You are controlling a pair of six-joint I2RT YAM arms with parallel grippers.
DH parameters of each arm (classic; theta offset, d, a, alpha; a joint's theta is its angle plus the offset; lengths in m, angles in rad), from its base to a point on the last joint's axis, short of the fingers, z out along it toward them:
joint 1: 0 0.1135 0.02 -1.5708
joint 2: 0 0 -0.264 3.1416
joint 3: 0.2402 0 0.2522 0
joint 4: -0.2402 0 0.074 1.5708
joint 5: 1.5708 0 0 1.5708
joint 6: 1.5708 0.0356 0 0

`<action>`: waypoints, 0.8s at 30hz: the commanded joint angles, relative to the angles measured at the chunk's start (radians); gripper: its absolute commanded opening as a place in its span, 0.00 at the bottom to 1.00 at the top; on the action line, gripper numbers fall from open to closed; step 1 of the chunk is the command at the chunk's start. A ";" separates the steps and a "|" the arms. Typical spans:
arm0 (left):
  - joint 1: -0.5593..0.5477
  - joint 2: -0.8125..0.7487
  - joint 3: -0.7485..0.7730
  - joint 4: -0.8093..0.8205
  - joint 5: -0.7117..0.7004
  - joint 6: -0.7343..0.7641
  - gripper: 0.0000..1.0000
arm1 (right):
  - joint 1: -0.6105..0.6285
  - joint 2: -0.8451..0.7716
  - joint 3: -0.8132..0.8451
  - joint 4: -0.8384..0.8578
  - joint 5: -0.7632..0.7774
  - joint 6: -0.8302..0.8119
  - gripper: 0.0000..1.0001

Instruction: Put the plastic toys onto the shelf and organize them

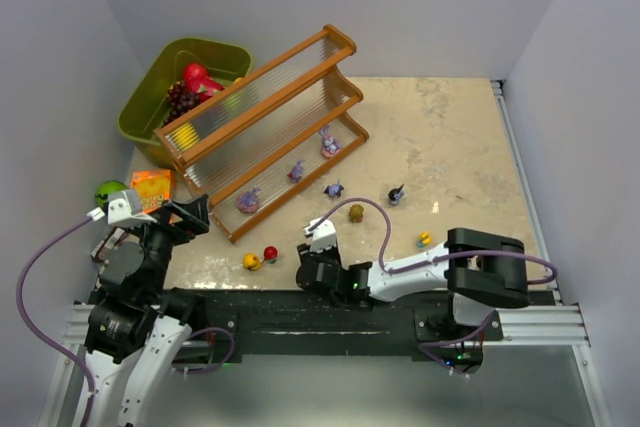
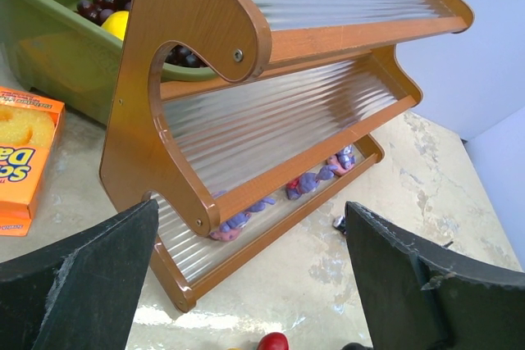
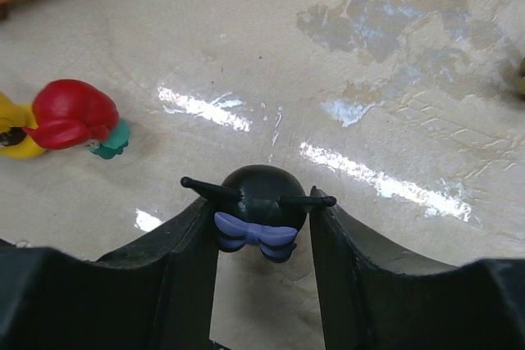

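Right pincer: black toy with a purple bow sits right between the two fingers. Both inner faces look pressed to its sides, and its thin black prongs stick out over the finger tops. Pincer about half closed, gripping the toy, low on the bench.
Just left of it: red toy touching a yellow toy, both loose on the bench.
Right arm: reaches from its base on the right, low along the front edge, pointing left.

Left pincer: fingers spread wide, nothing held. It hangs by the near end of the shelf, looking along the tiers. Left arm is bent upward beside that end.

Shelf runs diagonally across the back left. Three purple toys are spaced along its bottom tier; upper tiers are bare. On the bench in front: olive toy, two dark toys, small yellow toy.
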 commanded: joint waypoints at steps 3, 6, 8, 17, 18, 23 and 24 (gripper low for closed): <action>0.002 -0.022 0.001 0.029 -0.044 0.009 1.00 | -0.011 -0.155 0.077 -0.039 0.052 -0.069 0.25; 0.004 0.012 0.033 0.014 -0.174 0.006 1.00 | -0.020 -0.230 0.146 -0.122 0.010 -0.128 0.25; 0.004 0.061 0.077 -0.017 -0.257 -0.014 0.99 | -0.028 -0.279 0.190 -0.170 -0.016 -0.192 0.25; 0.004 0.165 0.142 -0.088 -0.352 -0.077 1.00 | -0.101 -0.301 0.534 -0.239 -0.177 -0.482 0.25; 0.004 0.162 0.142 -0.097 -0.366 -0.084 1.00 | -0.113 -0.293 0.581 -0.231 -0.197 -0.497 0.25; 0.004 0.135 0.134 -0.178 -0.467 -0.143 1.00 | -0.182 -0.200 0.747 -0.236 -0.318 -0.617 0.25; 0.004 0.130 0.126 -0.186 -0.475 -0.152 1.00 | -0.192 -0.162 0.809 -0.242 -0.341 -0.629 0.25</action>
